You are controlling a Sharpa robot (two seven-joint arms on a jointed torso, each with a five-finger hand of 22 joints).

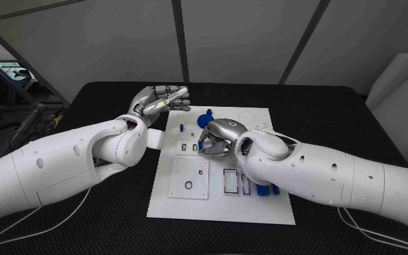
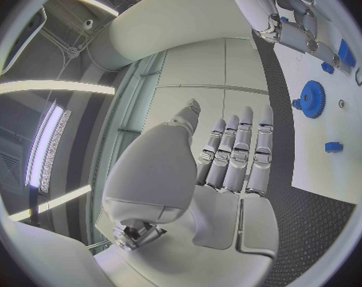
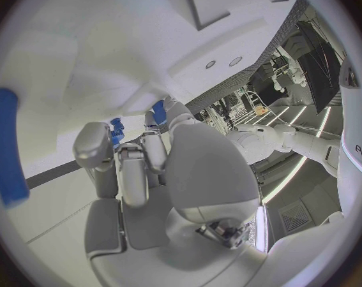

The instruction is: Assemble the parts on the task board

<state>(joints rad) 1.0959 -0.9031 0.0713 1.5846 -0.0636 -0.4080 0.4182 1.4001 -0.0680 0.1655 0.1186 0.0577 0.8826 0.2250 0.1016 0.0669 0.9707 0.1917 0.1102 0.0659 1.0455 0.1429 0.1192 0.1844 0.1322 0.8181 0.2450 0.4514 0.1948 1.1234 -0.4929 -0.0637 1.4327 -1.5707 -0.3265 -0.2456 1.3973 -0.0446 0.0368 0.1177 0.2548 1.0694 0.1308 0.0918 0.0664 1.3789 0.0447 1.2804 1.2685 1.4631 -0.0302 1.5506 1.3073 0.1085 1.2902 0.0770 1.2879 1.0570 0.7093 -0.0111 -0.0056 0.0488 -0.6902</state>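
Where the flat white rectangular task board (image 1: 223, 208) lies nearest to me on the black table (image 1: 340, 98), I count two short blue rectangular parts (image 1: 267, 190) lying side by side at its near right, just beside the right arm. Left of them I see two narrow rectangular slots (image 1: 231, 179), one of them with a pale piece in it, though I cannot tell what it is. Further left is one raised white square panel (image 1: 188, 178) with small round holes.

Moving farther up the board, my silver right hand (image 1: 219, 137) sits over the middle, fingers curled down and in. From the right wrist view I see small blue pieces (image 3: 117, 131) at the fingertips (image 3: 158, 111), but I cannot tell whether the hand grips them or merely touches them. Just left of that hand are two small white rectangular sockets (image 1: 184, 147).

Beyond it, one blue toothed gear (image 1: 206, 119) stands near the far middle of the board, and one small blue peg (image 1: 180, 127) lies to its left.

Farthest off, my silver left hand (image 1: 160, 103) hovers at the board's far left corner, fingers straight and close together, holding nothing.

I can read no writing or labels on the board.
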